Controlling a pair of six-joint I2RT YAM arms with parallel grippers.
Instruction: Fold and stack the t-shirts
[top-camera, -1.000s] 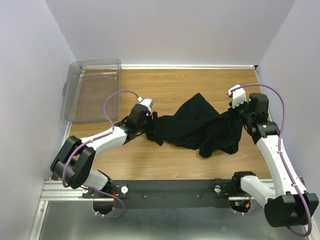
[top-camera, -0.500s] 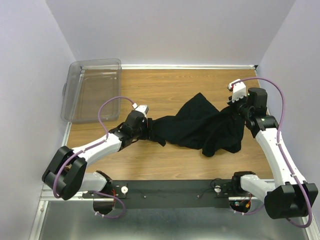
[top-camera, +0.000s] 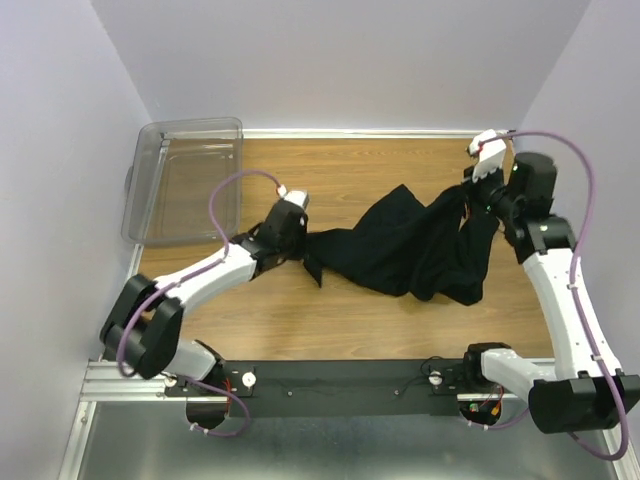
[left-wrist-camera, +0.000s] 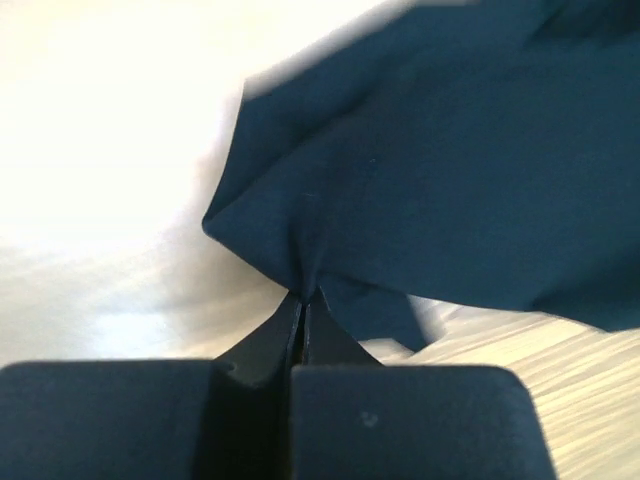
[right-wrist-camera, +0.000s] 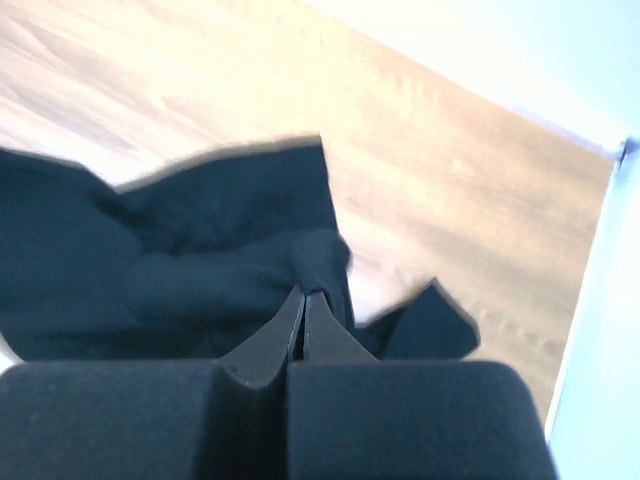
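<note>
One black t-shirt (top-camera: 410, 245) hangs crumpled between both arms over the middle of the wooden table (top-camera: 340, 320). My left gripper (top-camera: 305, 243) is shut on its left edge; the left wrist view shows the cloth (left-wrist-camera: 430, 170) pinched at the closed tips of that gripper (left-wrist-camera: 303, 295). At the right, my right gripper (top-camera: 472, 198) is raised and shut on the shirt's right part. In the right wrist view a bunched fold (right-wrist-camera: 200, 270) sits clamped at this gripper's tips (right-wrist-camera: 303, 292). No logo or tag shows.
A clear plastic bin (top-camera: 184, 178) stands at the table's back left corner. Pale walls close in the table on the left, back and right. The black base rail (top-camera: 340, 385) runs along the near edge.
My left gripper has shut on the shirt's left edge. My right gripper has risen and moved toward the back right, pulling the shirt out wider between the arms.
</note>
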